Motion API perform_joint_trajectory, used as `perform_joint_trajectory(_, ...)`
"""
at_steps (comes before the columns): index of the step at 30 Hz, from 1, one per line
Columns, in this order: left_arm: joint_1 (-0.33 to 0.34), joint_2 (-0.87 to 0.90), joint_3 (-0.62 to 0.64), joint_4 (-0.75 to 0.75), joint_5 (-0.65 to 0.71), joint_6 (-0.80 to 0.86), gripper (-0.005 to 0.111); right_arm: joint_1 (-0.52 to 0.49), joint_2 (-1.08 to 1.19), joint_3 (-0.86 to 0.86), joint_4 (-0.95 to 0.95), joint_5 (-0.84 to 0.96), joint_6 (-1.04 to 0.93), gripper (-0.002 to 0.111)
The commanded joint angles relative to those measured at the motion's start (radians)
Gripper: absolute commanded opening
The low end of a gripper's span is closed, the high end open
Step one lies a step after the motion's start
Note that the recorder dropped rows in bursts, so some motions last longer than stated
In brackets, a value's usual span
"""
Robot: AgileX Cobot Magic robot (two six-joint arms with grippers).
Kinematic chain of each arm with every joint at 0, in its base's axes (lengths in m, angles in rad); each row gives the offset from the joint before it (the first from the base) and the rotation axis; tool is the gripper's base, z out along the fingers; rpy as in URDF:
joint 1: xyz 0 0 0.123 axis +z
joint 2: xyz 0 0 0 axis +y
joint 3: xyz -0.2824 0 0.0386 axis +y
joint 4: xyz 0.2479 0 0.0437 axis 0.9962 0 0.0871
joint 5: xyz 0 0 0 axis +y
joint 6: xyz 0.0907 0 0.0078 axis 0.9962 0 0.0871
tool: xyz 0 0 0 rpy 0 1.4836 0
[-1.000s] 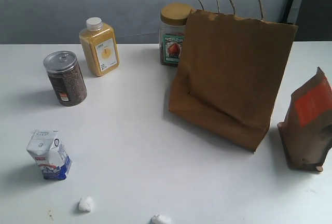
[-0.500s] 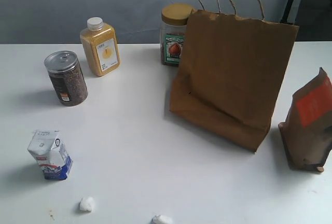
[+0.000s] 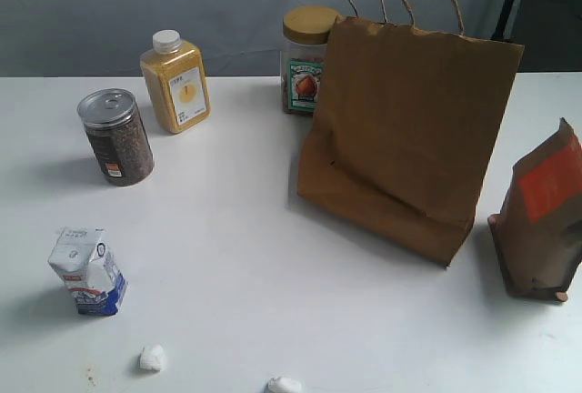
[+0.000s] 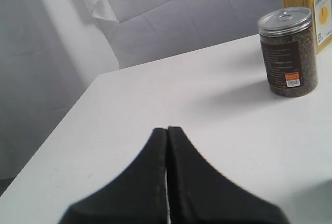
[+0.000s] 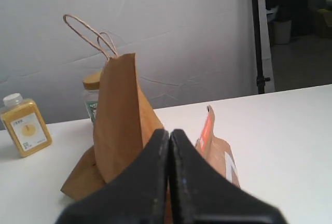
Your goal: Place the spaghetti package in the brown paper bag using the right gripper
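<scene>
Well, no sign of the spaghetti package anywhere: not on the white table [image 3: 273, 256], not in either wrist view. Possibly down inside the brown paper bag [image 3: 405, 138] already, but impossible to confirm, with the bag upright, handles up and mouth hidden from every camera. So either finished or not begun; no telling which from here. Right gripper [image 5: 169, 137] pinched closed with nothing between the fingers, moving well above the table and short of the bag and the brown pouch [image 5: 215, 149], touching neither. Left gripper [image 4: 167, 133] closed and empty too, off near the dark-filled jar [image 4: 288, 53].
</scene>
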Motion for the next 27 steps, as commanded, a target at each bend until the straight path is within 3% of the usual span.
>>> perform_joint_trajectory(1, -0.002, 0.002, 0.005, -0.005, -0.005, -0.004, 0.0, -0.022, -0.005, 0.106, 0.051, -0.085, -0.156, 0.0)
perform_joint_trajectory(9, -0.002, 0.002, 0.005, -0.005, -0.005, -0.004, 0.0, -0.022, -0.005, 0.188, 0.103, -0.165, -0.341, 0.0)
perform_joint_trajectory(27, -0.002, 0.002, 0.005, -0.005, -0.005, -0.004, 0.0, -0.022, -0.005, 0.188, 0.099, -0.173, -0.305, 0.0)
